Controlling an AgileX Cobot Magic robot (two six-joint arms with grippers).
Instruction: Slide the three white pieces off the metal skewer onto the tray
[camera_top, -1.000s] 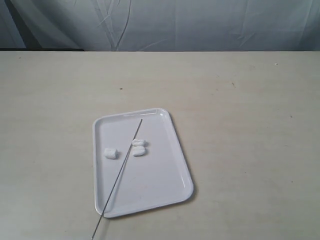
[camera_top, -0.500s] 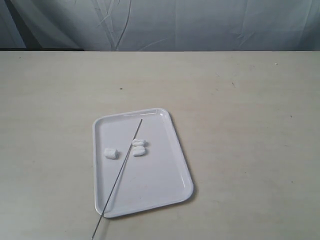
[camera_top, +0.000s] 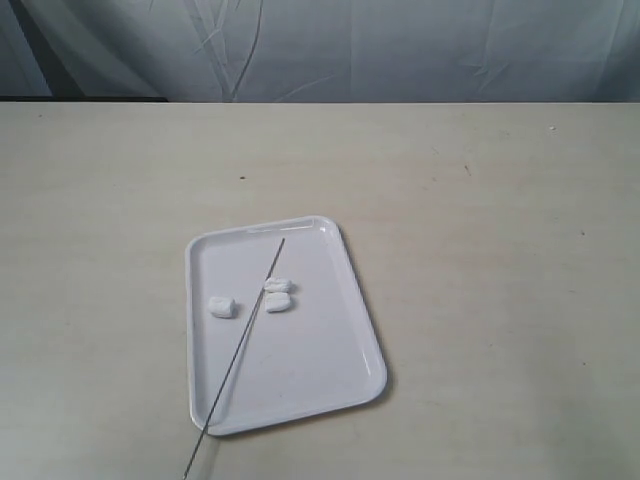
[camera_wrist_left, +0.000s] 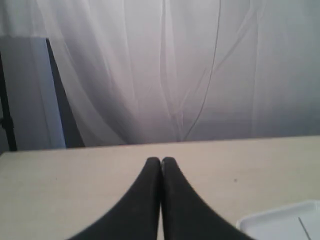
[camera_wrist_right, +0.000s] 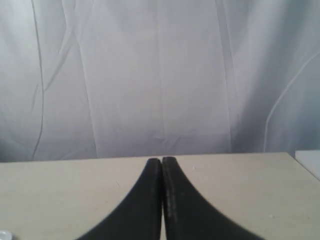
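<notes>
White pieces are held by neither pincer. The left gripper has its two black fingers pressed together with nothing between them, raised over the bare table. The right gripper is closed the same way, also holding nothing. From the left wrist, a corner of the tray shows near the closed fingers. In the exterior view neither arm appears. The tray lies on the table, and the skewer lies slantwise across it, its near end jutting past the rim. Two pieces touch each other just right of the skewer. The third piece lies left of it, apart.
</notes>
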